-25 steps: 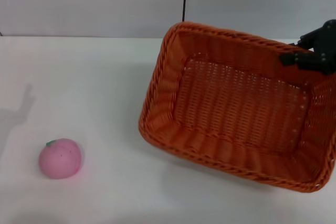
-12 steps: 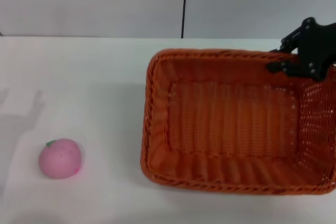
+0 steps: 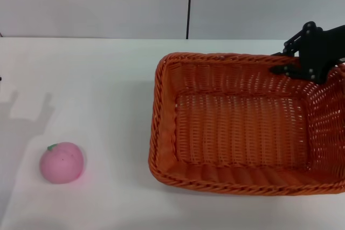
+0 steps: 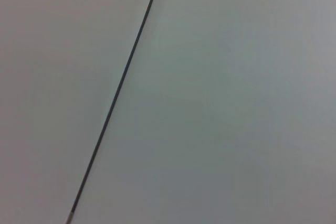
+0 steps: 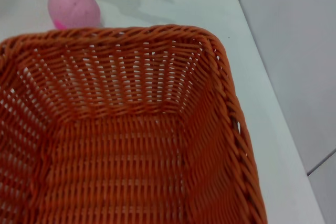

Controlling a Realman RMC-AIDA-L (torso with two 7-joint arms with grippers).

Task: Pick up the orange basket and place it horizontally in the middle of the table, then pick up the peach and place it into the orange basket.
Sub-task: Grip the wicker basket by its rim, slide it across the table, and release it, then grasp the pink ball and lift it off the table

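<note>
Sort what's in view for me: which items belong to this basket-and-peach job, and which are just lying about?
Job items: orange basket, gripped at its far right rim by the right gripper; peach, alone near the left front; table.

Lying about: nothing loose; only the wall behind.

Lab-like test bench: bare white table (image 3: 108, 79), plain panelled wall (image 3: 108, 4).

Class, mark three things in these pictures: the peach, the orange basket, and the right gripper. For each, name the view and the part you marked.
the peach (image 3: 61, 162), head view, middle of its pink body.
the orange basket (image 3: 237, 56), head view, far braided rim.
the right gripper (image 3: 291, 63), head view, at the basket's far right rim corner.
</note>
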